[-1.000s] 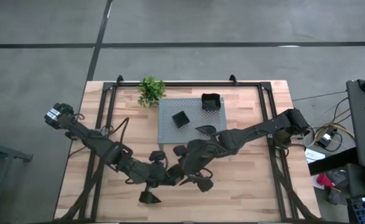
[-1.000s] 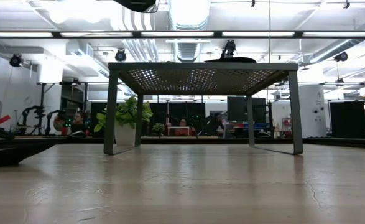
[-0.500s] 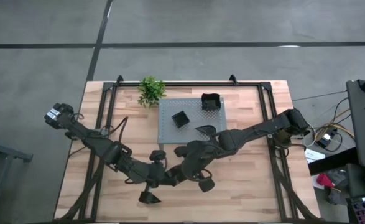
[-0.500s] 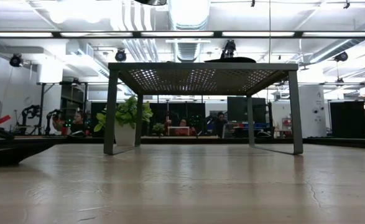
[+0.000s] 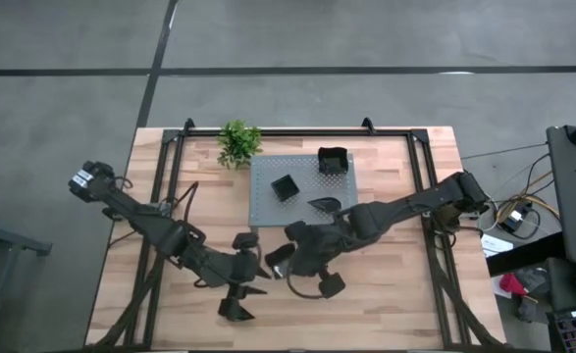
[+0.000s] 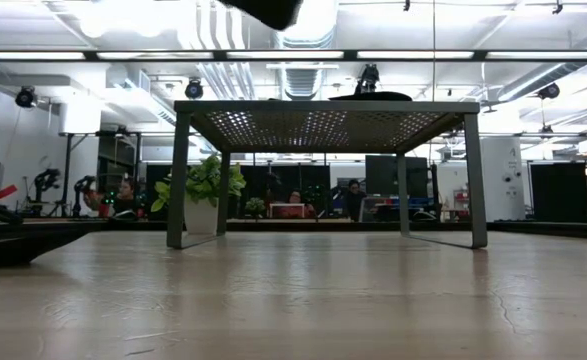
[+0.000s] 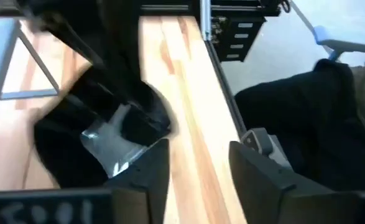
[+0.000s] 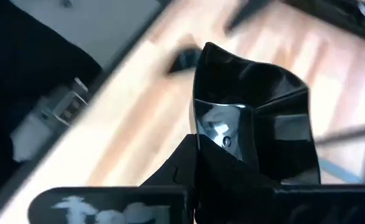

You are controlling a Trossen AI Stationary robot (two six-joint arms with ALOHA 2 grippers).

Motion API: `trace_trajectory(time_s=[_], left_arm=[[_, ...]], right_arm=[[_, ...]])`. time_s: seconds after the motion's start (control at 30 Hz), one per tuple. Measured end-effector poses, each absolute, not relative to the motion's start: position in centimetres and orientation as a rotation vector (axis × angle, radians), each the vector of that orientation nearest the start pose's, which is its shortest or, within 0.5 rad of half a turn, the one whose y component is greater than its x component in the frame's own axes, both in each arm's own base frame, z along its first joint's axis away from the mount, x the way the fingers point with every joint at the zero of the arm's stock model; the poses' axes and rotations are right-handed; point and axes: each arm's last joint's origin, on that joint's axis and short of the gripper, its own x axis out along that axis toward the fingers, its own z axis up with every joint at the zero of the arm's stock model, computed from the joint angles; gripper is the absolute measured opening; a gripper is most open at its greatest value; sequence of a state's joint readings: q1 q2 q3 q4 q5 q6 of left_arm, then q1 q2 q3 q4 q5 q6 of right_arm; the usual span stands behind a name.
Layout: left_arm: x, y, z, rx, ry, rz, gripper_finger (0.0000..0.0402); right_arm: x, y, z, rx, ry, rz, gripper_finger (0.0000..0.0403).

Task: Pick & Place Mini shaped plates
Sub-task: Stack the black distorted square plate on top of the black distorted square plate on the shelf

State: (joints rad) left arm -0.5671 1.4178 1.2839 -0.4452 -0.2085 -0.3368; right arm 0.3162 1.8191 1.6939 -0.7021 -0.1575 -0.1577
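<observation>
While the left tool gapes empty, the right tool pinches a square plate.

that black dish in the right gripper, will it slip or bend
Probably stiff: the black dish keeps crisp raised rims while the right gripper pinches one edge. Its glossy, mirror-like surface suggests it could slip. Held by the rim alone, it may tilt.

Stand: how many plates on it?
3: small square plate centrally, larger square plate at a corner, teardrop plate at the edge by the right arm, which may hide more.
</observation>
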Motion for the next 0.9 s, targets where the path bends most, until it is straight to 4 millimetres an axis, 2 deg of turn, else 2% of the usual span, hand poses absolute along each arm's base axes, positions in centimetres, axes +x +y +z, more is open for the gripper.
trace_trajectory(time_s=[0.17,0.43,0.67,0.9], left_arm=[[25.9,-16.2,33.7,-0.12,0.611,-0.257,0.0184],[25.5,-16.6,32.9,-0.142,0.637,-0.259,0.0186],[25.3,-17.4,33.0,-0.166,0.613,-0.285,0.0186],[25.2,-17.6,33.0,-0.157,0.603,-0.283,0.0186]], right_arm=[[37.2,12.9,32.3,-0.304,0.868,0.42,0.0008],[36.2,12.5,32.3,-0.484,0.944,0.207,0.0008],[34.0,10.9,34.7,-0.602,0.944,-0.017,0.0008],[30.9,8.0,36.8,-0.607,0.906,-0.159,0.0008]])
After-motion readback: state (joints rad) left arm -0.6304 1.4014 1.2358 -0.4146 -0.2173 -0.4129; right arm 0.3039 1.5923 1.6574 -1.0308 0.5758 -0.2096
